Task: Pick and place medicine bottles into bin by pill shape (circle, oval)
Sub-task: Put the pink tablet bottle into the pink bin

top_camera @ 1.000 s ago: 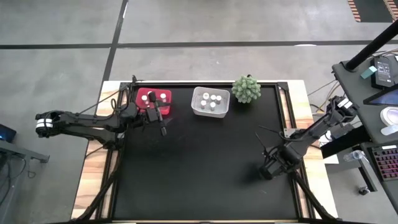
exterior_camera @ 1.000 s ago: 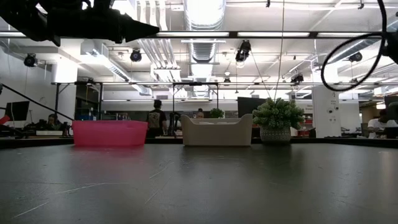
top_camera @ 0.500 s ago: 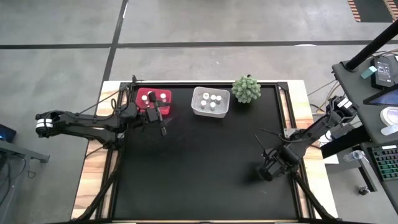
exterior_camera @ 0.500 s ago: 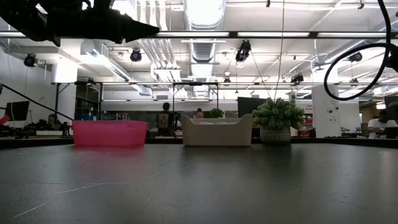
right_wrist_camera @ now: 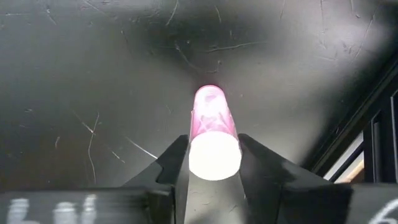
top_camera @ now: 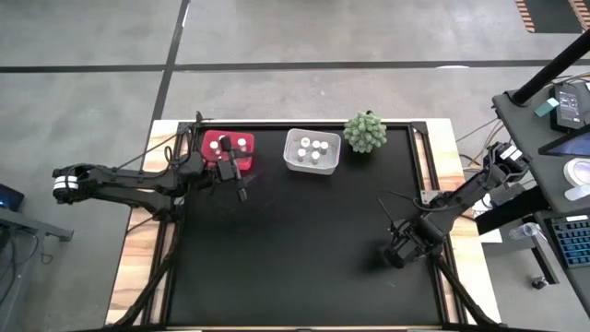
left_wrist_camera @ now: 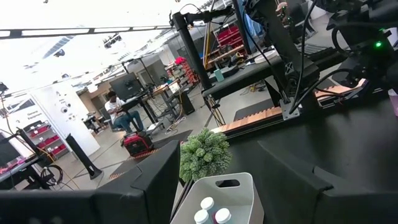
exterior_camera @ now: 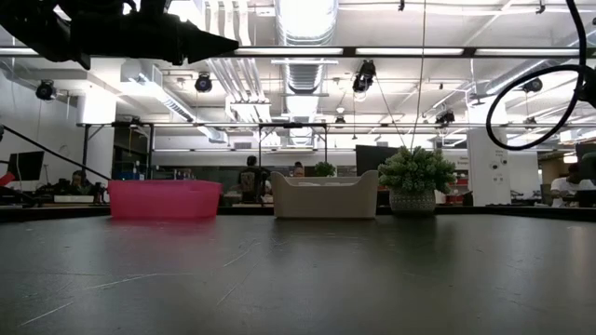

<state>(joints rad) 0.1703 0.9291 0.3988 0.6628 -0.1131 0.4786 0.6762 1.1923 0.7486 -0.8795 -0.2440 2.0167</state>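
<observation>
You see a white bin (left_wrist_camera: 239, 186) holding white-capped medicine bottles (left_wrist_camera: 208, 203), a green plant (left_wrist_camera: 204, 154) just behind it, and a seated person (left_wrist_camera: 119, 111) beyond.

The black table (top_camera: 295, 249) stands on a grey concrete floor (top_camera: 92, 55) crossed by dark lines. Beside the table, a desk (top_camera: 562, 157) carries a keyboard (top_camera: 573, 244) and small devices. Beyond the table's far edge, the low view shows an open workshop with ceiling ducts (exterior_camera: 303, 37), strip lights (exterior_camera: 419, 51), and people (exterior_camera: 250, 179) at distant workbenches.

pill shapes unreadable, white bin (left_wrist_camera: 217, 198) cut off
</observation>
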